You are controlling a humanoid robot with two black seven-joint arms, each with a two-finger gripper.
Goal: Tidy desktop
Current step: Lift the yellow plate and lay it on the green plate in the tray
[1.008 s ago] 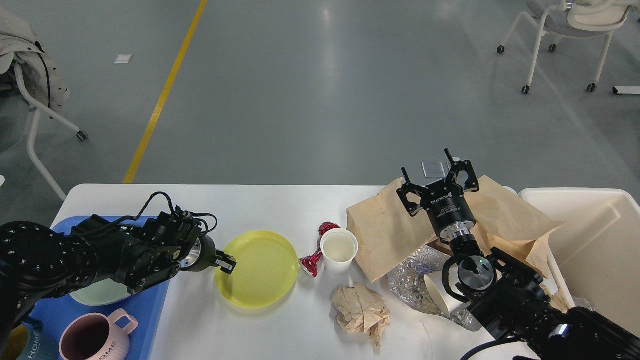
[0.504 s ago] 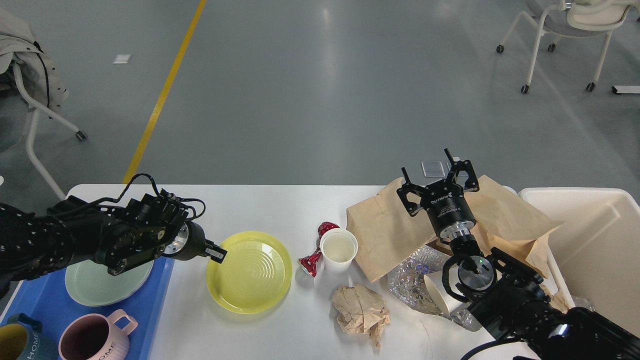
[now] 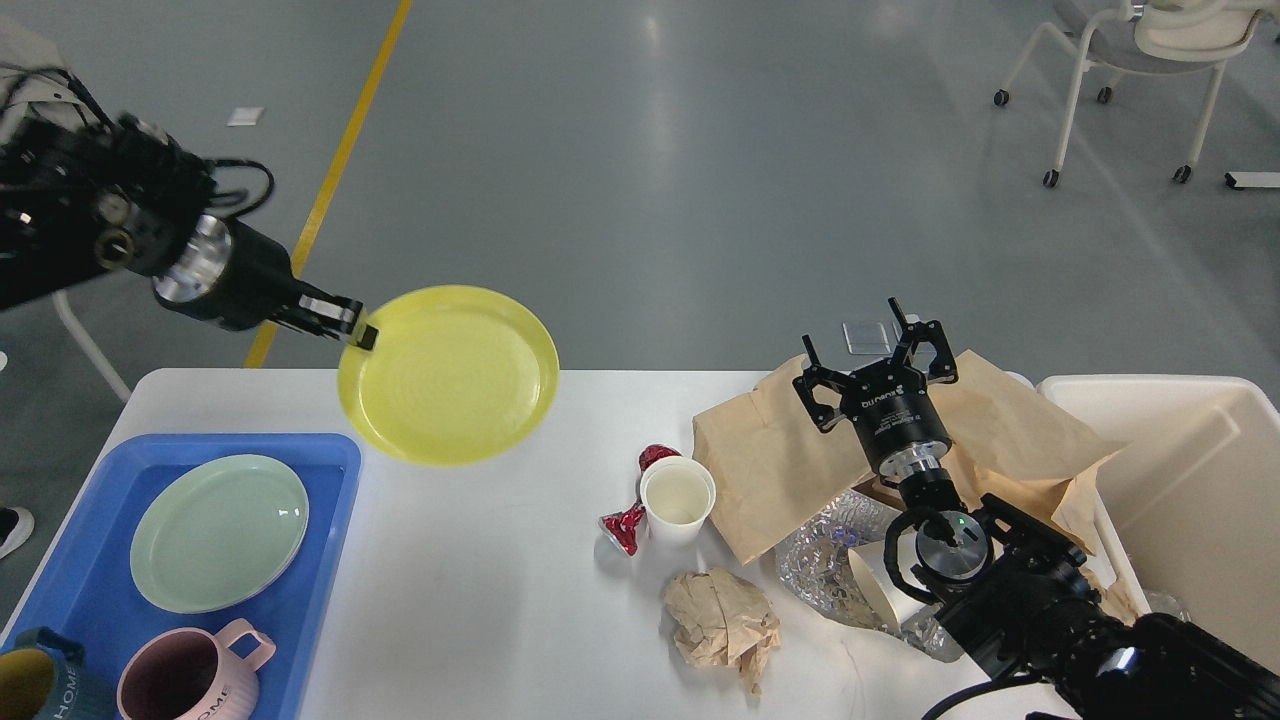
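Head view: left gripper (image 3: 352,326) pinching yellow plate (image 3: 450,375) above desktop (image 3: 500,600); right gripper (image 3: 880,355) spread wide.

The white worktop (image 3: 480,620) is carrying a blue tray (image 3: 330,560) at its 9 o'clock edge. Near the centre a white paper cup (image 3: 678,500) is standing upright, with a red candy wrapper lying just beside it at 9 o'clock. A crumpled brown paper ball (image 3: 722,622) is sitting at 6 o'clock of the cup. Toward 3 o'clock a brown paper bag (image 3: 780,470) is lying flat, overlapping crinkled foil (image 3: 815,565), and a cream bin (image 3: 1180,480) is standing at the far 3 o'clock edge.
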